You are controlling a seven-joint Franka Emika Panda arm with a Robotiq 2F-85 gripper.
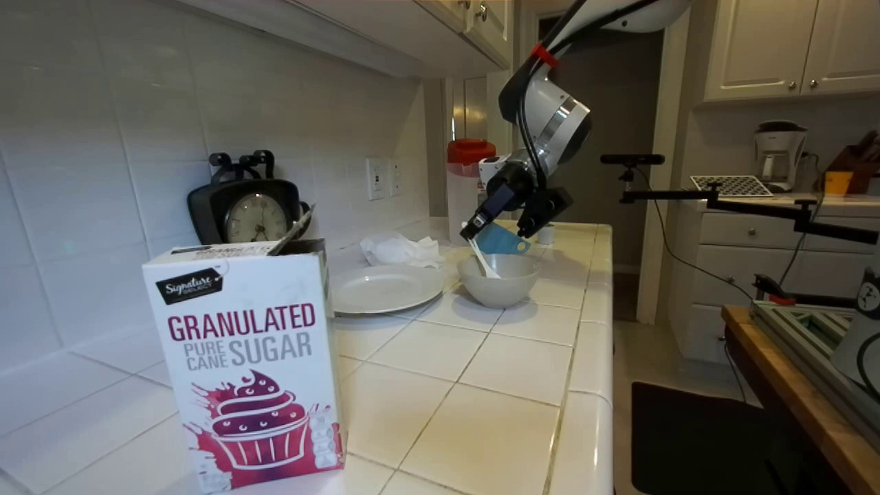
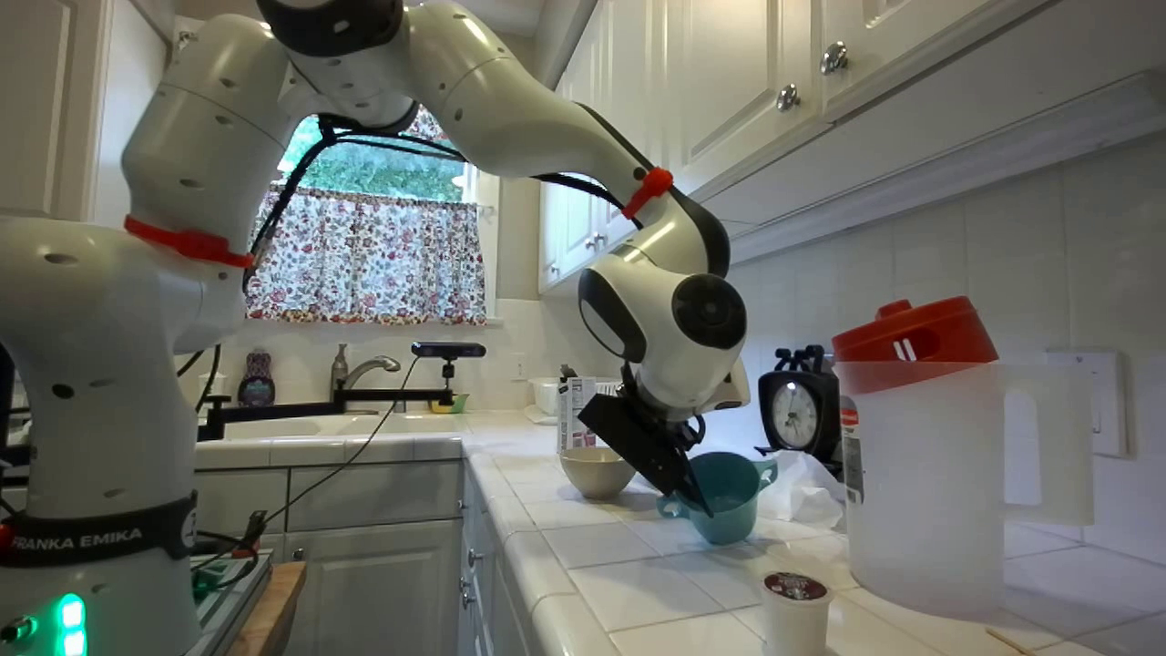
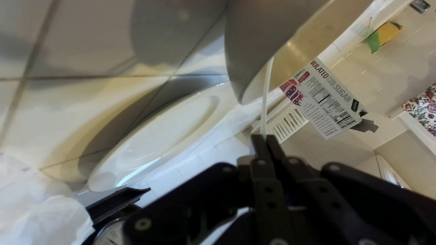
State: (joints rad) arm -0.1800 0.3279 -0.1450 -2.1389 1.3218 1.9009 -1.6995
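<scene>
My gripper (image 1: 467,232) is shut on the thin handle of a white utensil (image 1: 484,261), which looks like a spoon. In the wrist view the fingertips (image 3: 264,139) pinch the handle (image 3: 266,95). The utensil slants down into a beige bowl (image 1: 498,283); its lower end is hidden by the bowl wall in the wrist view (image 3: 259,44). The bowl also shows in an exterior view (image 2: 597,474). A teal cup with two handles (image 2: 729,510) stands close by the bowl, and the gripper's dark parts overlap it there. A white plate (image 1: 385,290) lies beside the bowl.
A sugar box (image 1: 247,357) stands on the tiled counter, with a black dial device (image 1: 258,216) behind it. Crumpled white paper or plastic (image 2: 802,490), a red-lidded pitcher (image 2: 920,483) and a small pod cup (image 2: 794,620) are also there. Wall cabinets (image 2: 729,82) hang above.
</scene>
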